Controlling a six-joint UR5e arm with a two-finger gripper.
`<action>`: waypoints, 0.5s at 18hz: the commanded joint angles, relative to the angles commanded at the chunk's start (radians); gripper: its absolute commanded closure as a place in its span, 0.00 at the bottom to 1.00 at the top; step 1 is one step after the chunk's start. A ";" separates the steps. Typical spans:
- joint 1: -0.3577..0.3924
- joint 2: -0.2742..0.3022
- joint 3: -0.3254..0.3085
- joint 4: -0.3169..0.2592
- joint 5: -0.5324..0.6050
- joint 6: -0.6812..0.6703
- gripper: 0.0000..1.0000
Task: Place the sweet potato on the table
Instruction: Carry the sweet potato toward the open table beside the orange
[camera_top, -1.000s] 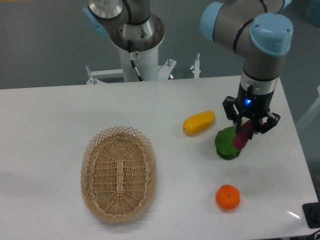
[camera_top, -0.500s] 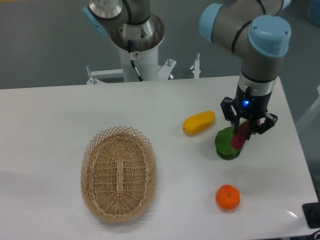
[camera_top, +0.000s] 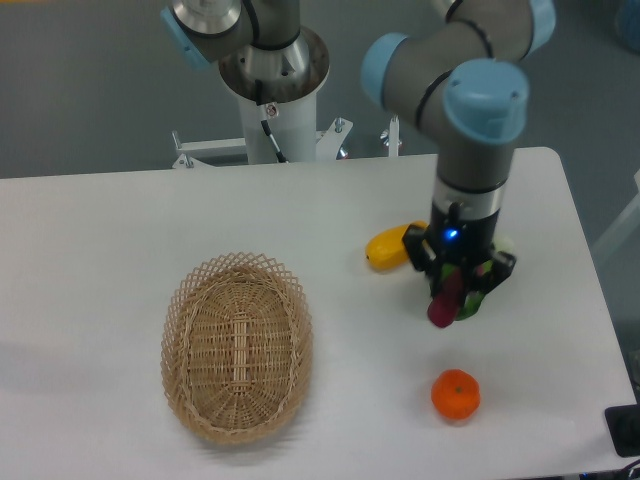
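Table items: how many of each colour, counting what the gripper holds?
Magenta-purple: 1, the sweet potato in the gripper
Yellow-orange: 1, the oblong vegetable
Green: 1, an item mostly hidden behind the gripper
Orange: 1, the orange
Tan: 1, the wicker basket
Total: 5

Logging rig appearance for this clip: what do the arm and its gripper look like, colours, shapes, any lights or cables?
The arm is built of grey cylindrical segments with light blue round joint caps. Its base column is white under a silver flange, with a thin black cable running down it. The gripper is black, with a small blue light glowing on its body above the jaws.
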 joint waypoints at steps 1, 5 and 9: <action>-0.020 -0.017 0.002 0.023 0.000 -0.048 0.75; -0.066 -0.092 -0.008 0.083 0.011 -0.137 0.75; -0.103 -0.161 -0.034 0.088 0.066 -0.137 0.74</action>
